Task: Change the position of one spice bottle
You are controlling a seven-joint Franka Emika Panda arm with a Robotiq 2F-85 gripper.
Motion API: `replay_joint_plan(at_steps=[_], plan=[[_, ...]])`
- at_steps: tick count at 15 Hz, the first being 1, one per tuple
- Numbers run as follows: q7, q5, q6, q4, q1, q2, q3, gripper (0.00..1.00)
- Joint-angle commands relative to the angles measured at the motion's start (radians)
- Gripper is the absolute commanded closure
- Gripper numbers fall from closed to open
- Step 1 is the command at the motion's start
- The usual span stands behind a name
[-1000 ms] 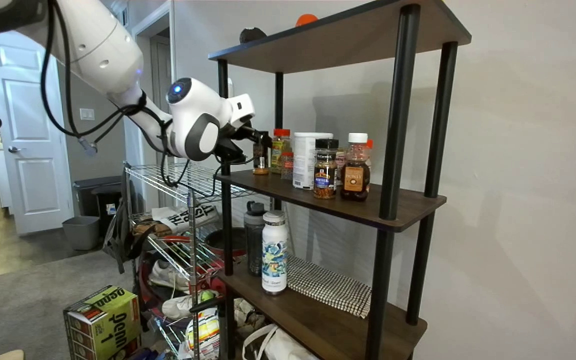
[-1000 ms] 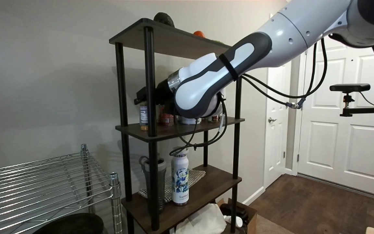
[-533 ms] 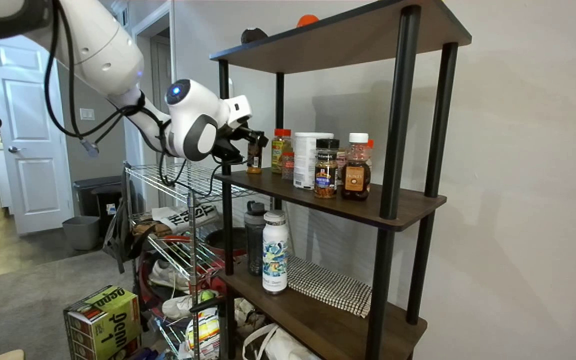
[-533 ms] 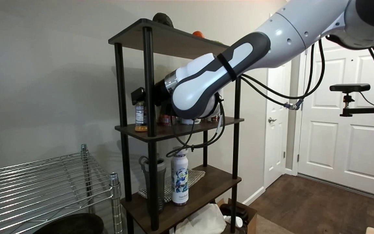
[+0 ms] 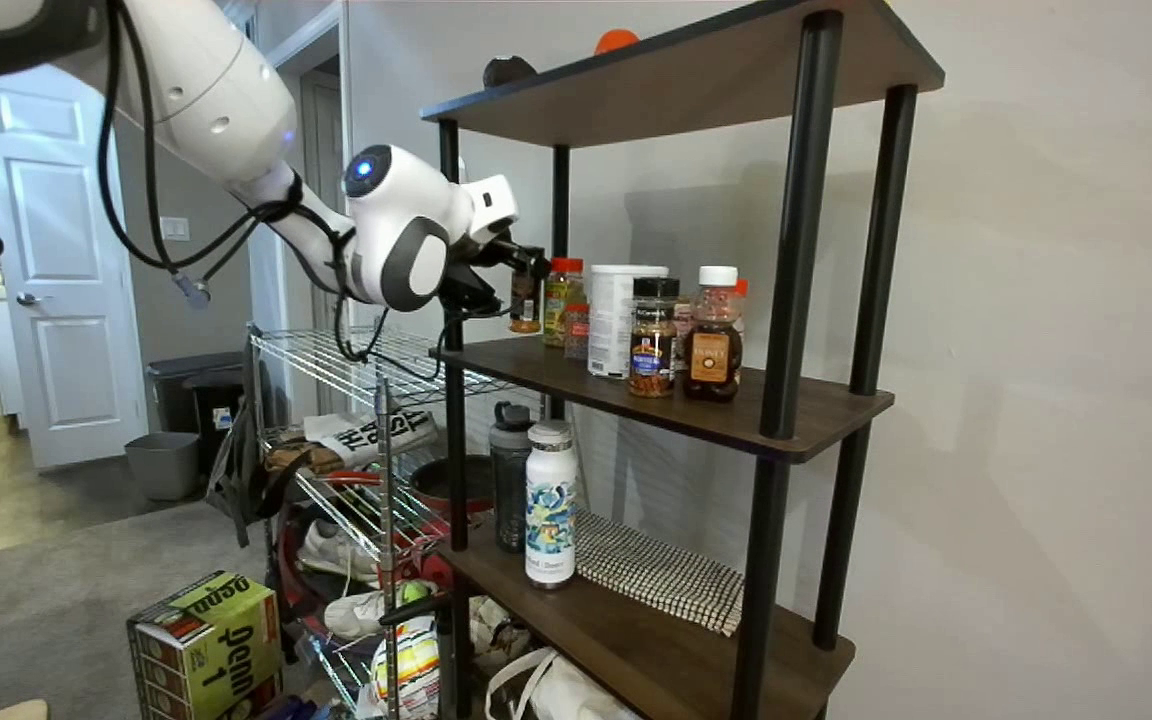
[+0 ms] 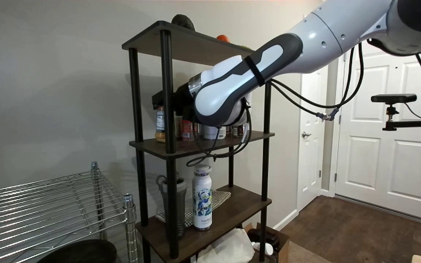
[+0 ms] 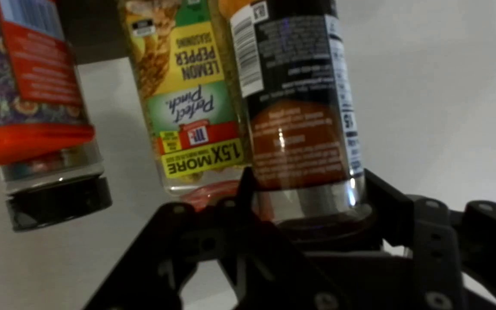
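Observation:
The spice bottle (image 5: 526,303), with a dark and reddish-brown label, is in the jaws of my gripper (image 5: 528,264). It hangs nearly upright just above the middle shelf (image 5: 596,385), near its end. In an exterior view its lower part (image 6: 160,126) shows behind the front post, under the gripper (image 6: 158,100). In the wrist view, where things appear upside down, the fingers (image 7: 308,193) close on both sides of the bottle's (image 7: 295,99) cap end. The cap is mostly hidden. The lemon pepper bottle (image 7: 187,86) stands right beside it; I cannot tell whether they touch.
On the same shelf stand a small red-capped jar (image 5: 576,328), a white canister (image 5: 626,320), a black-capped seasoning bottle (image 5: 651,345) and a honey bottle (image 5: 712,350). The shelf's black front post (image 6: 168,91) is close to the gripper. The top shelf (image 5: 696,75) is overhead.
The gripper first moved away from the lemon pepper bottle with the spice bottle tilting; now it has risen and moved back toward it, and the bottle's base is off the shelf.

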Motion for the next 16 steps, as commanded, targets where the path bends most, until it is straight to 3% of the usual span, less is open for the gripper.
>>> replay_joint_plan(at_steps=[1, 12, 16], plan=[[0.046, 0.000, 0.000, 0.012, -0.055, -0.034, 0.003, 0.67], [0.093, -0.022, 0.000, -0.027, -0.178, -0.062, 0.047, 0.67], [0.145, -0.047, 0.000, -0.048, -0.247, -0.097, 0.117, 0.67]])
